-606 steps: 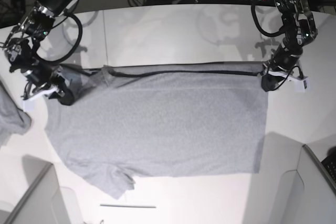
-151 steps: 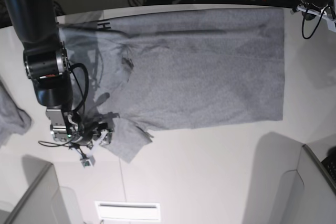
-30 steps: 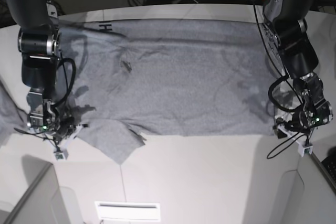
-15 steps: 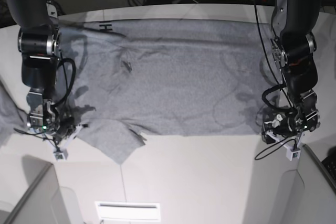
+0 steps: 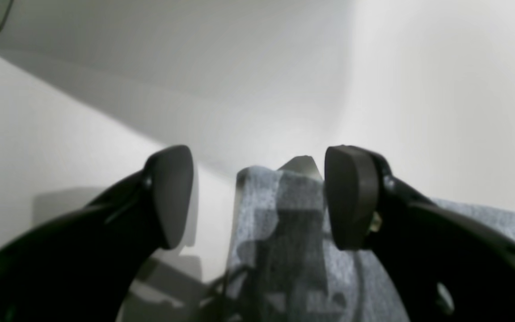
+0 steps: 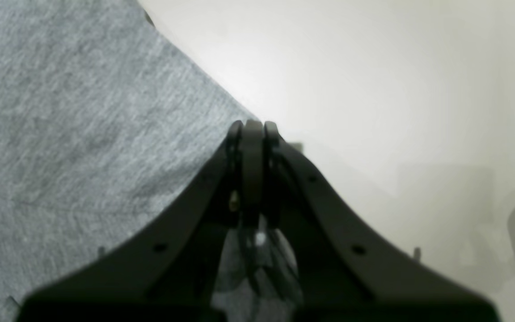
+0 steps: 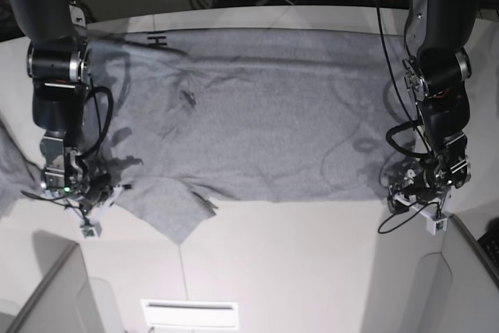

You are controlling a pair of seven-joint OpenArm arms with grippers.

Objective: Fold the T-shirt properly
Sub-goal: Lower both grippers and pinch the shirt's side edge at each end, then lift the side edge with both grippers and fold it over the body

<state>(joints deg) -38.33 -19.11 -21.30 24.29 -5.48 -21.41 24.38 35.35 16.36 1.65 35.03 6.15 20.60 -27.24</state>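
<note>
White table (image 7: pixel 296 271) seen w/ T-shirt (image 7: pixel 265 115) spread flat across upper half of base frame. Left gripper (image 5: pixel 257 197) spread wide over lower-right hem corner. Right gripper (image 6: pixel 252 134) clamped tight at lower-left sleeve edge.

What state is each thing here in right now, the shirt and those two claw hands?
T-shirt: spread flat on the table, mostly plain side up, one sleeve sticking out at the near edge, black lettering peeking at the far edge.
Right gripper: shut on the T-shirt's edge, near the sleeve.
Left gripper: open, jaws either side of the T-shirt's raised corner, not yet closed.
Table: white, the T-shirt lying on it.
</note>
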